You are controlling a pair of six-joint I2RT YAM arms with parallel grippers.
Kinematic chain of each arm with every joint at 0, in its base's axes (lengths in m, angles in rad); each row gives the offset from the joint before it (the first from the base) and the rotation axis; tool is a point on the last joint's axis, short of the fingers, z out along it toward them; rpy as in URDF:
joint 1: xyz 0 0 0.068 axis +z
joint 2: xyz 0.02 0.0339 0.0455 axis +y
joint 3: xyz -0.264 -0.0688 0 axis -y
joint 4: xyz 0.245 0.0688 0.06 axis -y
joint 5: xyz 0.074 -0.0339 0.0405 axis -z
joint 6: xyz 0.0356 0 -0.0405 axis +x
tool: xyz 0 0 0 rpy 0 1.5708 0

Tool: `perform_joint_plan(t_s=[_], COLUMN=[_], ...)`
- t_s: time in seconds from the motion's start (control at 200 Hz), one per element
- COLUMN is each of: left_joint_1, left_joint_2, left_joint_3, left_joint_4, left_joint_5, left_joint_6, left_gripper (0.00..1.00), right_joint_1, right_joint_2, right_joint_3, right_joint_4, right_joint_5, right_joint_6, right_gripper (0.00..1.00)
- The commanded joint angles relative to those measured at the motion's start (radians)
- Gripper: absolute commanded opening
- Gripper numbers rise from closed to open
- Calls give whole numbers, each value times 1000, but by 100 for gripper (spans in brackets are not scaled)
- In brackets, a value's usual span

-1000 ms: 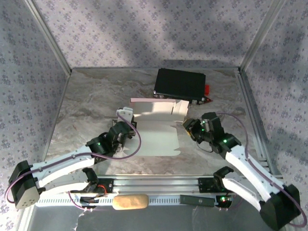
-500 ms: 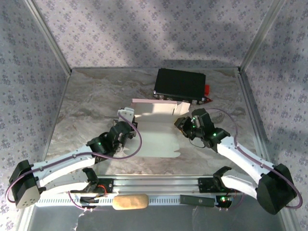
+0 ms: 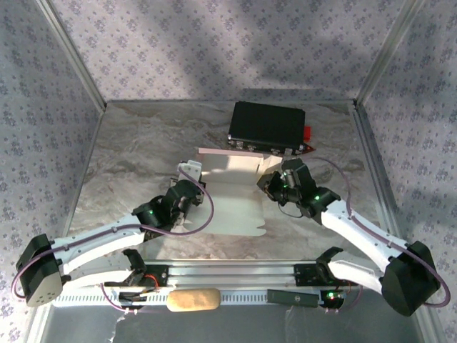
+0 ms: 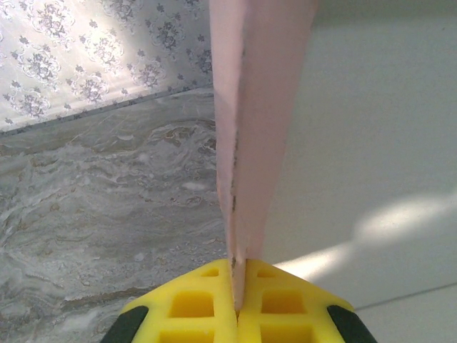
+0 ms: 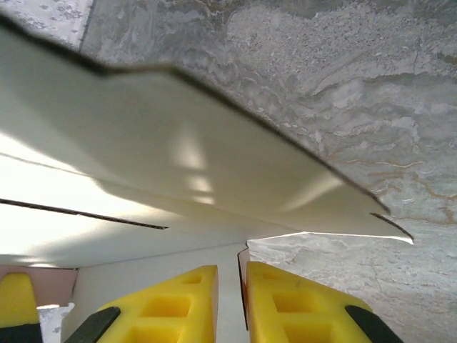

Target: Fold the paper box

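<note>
A: A grey marbled bench [image 3: 128,164] is spreading out ahead of your two arms, with patterned walls [image 3: 214,43] standing round it. At its far side a black case [image 3: 268,123] is lying flat, with a small red piece [image 3: 307,132] showing at its right end.

B: Just in front of that case, the paper box [image 3: 232,204] is sitting at the middle of the bench, between your arms. Its pale face is lying upward. Its far panel is standing up with a pink edge showing along the top, and flaps are rising at the left and right sides.

A: Your left end effector [image 3: 187,184] is sitting at the box's left flap. In the left wrist view its yellow pads [image 4: 189,304] are pressing together on the bottom edge of the upright pink flap, pinching it. The marbled bench is lying to the flap's left and the pale panel to its right.

B: Your right end effector [image 3: 273,183] is sitting at the box's right side. In the right wrist view its yellow pads [image 5: 164,300] are standing a narrow gap apart, with a thin edge of pale card running between them. A larger pale flap is leaning overhead. You cannot tell whether the pads are actually gripping that edge.
</note>
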Motion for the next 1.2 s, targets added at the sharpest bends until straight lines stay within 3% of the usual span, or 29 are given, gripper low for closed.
perform_joint_plan(t_s=[0.0,0.585,0.909,1.194], left_joint_1=[4,5,5,9], left_joint_2=[7,16,3,15], left_joint_3=[39,40,46,64], left_joint_4=[32,35,14,-17], left_joint_5=[13,16,11,6], left_joint_6=[7,-9,-7,-12], left_gripper=[0,0,0,0], right_joint_1=[21,113,118,118], right_joint_2=[25,155,118,-132], right_joint_3=[54,110,147,59], right_joint_4=[-25,22,-97,-159], right_joint_5=[-2,24,153,307], right_joint_6=[-32,-44,-136,-219], right_gripper=[19,17,18,39])
